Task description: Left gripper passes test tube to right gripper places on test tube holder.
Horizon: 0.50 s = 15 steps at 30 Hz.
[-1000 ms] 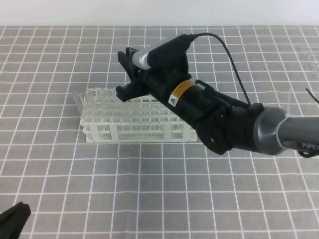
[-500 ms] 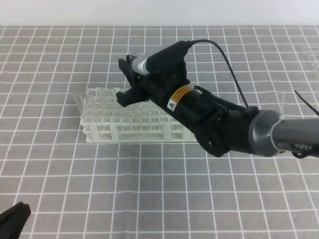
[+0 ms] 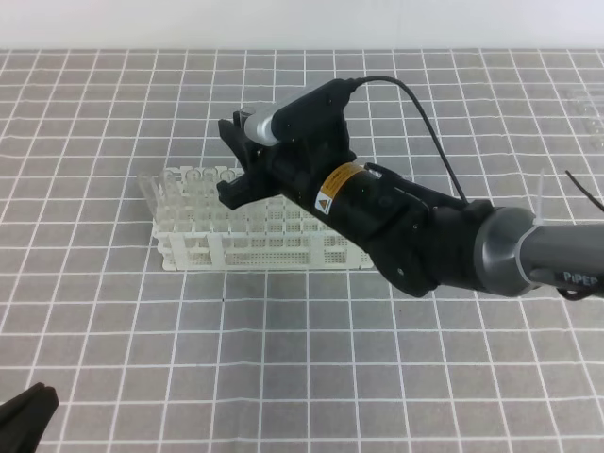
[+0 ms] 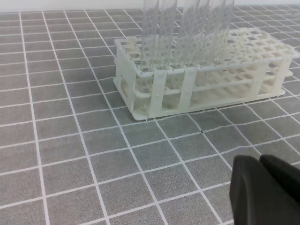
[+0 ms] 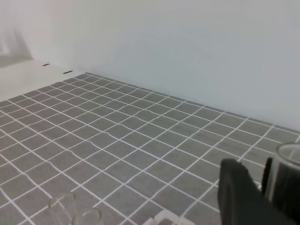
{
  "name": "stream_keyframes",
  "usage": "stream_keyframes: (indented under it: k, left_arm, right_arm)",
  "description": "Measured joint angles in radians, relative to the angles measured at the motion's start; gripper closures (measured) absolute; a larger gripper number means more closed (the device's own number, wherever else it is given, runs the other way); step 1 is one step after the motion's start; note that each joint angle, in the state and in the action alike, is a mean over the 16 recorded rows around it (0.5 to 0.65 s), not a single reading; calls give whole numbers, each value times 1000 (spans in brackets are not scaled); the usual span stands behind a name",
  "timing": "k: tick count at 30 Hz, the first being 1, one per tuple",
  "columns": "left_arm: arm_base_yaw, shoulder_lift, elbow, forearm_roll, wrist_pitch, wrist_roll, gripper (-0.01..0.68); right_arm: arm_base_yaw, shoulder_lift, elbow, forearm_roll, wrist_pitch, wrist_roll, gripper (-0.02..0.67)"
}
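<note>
Tubes (image 4: 187, 28) upright in test tube holder (image 4: 243, 70)

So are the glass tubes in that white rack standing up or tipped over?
Standing up. In the left wrist view the tubes rise upright from holes at one end of the rack.

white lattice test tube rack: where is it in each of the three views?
Exterior high: the white plastic lattice test tube rack sits left of centre, its right part hidden behind the right gripper and its black arm.
Left wrist: the rack is upper centre to right, with clear tubes standing in its near-left rows.
Right wrist: only a white sliver at the bottom edge, probably its top.
Shared landmark: the grey grid-lined mat.
</note>
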Motion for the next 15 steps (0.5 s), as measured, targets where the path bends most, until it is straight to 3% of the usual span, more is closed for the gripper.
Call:
stream_keyframes:
  k: [15]
  left_arm:
    - [0, 3, 5, 2, -1, 1, 673]
  right_arm:
    - [0, 8, 0, -1, 5, -3, 640]
